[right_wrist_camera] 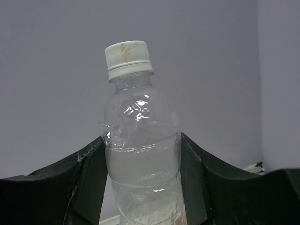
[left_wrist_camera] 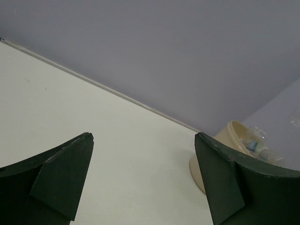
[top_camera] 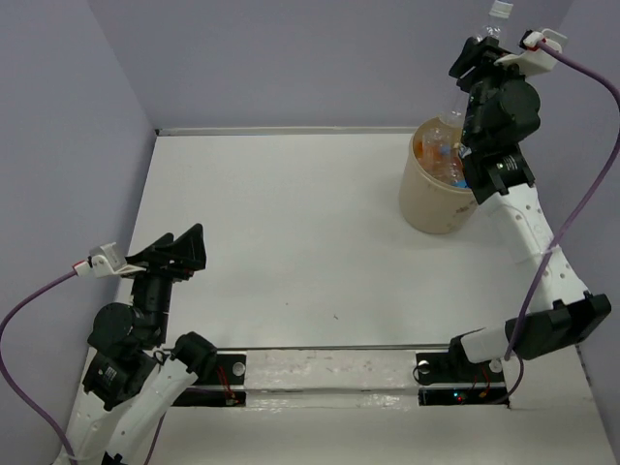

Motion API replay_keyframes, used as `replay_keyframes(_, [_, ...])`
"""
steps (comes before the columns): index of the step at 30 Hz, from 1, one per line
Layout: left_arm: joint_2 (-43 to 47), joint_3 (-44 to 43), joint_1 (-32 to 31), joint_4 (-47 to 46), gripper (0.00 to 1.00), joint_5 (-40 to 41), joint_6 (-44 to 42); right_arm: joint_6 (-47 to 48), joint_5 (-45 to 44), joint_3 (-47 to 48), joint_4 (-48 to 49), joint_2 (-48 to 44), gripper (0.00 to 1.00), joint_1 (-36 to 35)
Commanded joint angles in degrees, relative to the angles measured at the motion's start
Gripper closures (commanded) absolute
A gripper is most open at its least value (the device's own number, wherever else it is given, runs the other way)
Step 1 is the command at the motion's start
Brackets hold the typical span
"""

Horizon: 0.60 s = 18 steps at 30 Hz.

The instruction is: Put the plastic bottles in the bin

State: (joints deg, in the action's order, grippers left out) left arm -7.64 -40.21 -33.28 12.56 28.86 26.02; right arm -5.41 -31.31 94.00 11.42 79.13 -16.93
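- The fingers [right_wrist_camera: 86, 180] of the right gripper [right_wrist_camera: 143, 152] are pinching a clear bottle [right_wrist_camera: 140, 136] by its body, one finger on each side. Its white cap [right_wrist_camera: 127, 58] is pointing up in the wrist view.
- This gripper is holding the bottle high above the bin [top_camera: 431, 208], near the back wall [top_camera: 291, 58].
- Several other bottles [top_camera: 444, 155], some with orange labels, are lying inside the bin, which is standing on the white table [top_camera: 291, 223] at the far right.
- The left gripper [top_camera: 179, 254] is keeping its fingers wide apart with nothing between them. It is hanging over the near left of the table, well apart from the bin.
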Motion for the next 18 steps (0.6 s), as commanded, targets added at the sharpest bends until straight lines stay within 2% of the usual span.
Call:
replay_keyframes(1, [-0.09,0.13,0.23,-3.06,0.01,-0.39,-0.97,3.56,-2.62,2.76,6.50,7.33,0.62,5.40])
replay_keyframes(6, [-0.71,0.13,0.23,-2.89,0.01,-0.39,-1.06,4.09,-1.03,0.67,12.05,12.44,0.63,9.98])
replay_keyframes(9, [-1.15,0.04,0.23,-2.89,0.01,-0.21,-0.97,0.15,2.46,-0.74,12.57,14.29,0.63,13.22])
replay_keyframes(13, [-1.68,0.04,0.49,-3.06,0.01,-0.21,-1.06,-2.85,6.25,-4.68,14.06,15.26,0.63,13.94])
replay_keyframes(18, [-2.38,0.21,2.25,-3.68,0.01,-1.88,-1.24,-7.07,11.62,-14.09,18.19,14.65,0.61,13.94])
